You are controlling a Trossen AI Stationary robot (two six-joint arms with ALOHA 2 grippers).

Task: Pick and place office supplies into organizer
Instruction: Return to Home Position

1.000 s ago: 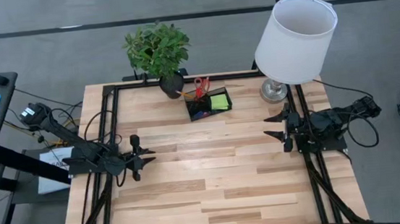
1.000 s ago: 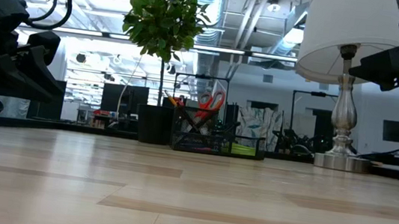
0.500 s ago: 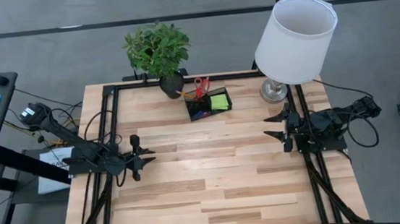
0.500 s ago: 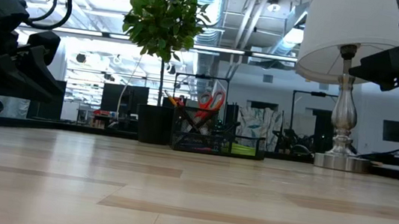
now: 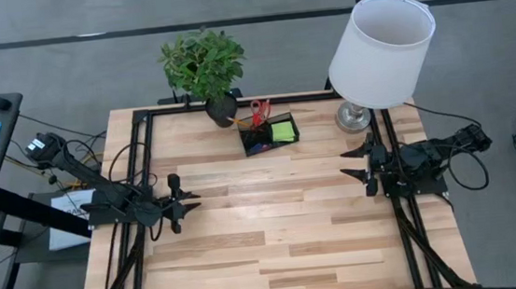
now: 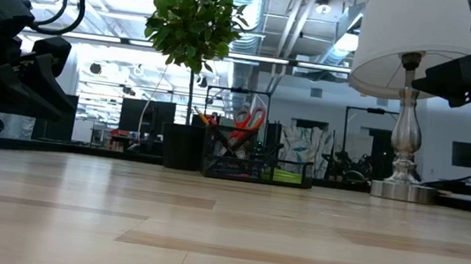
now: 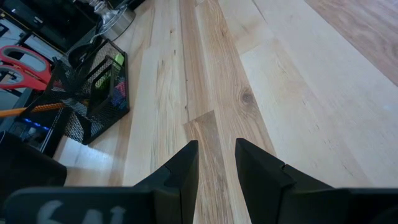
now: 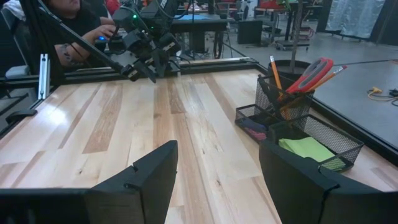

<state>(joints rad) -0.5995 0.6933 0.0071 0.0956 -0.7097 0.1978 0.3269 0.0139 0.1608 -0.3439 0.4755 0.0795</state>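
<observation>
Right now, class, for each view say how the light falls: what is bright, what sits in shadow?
High view: even overhead light, lamp shade brightest, faint shadows. Low view: bright ceiling lights behind leave the mesh organizer and plant pot backlit, dark. Left wrist view: the left arm's fingers dark against the pale table. Right wrist view: green sticky notes well lit.

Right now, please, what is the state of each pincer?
Left pincer: open slightly, holding nothing.
Right pincer: about half open, holding nothing.
</observation>
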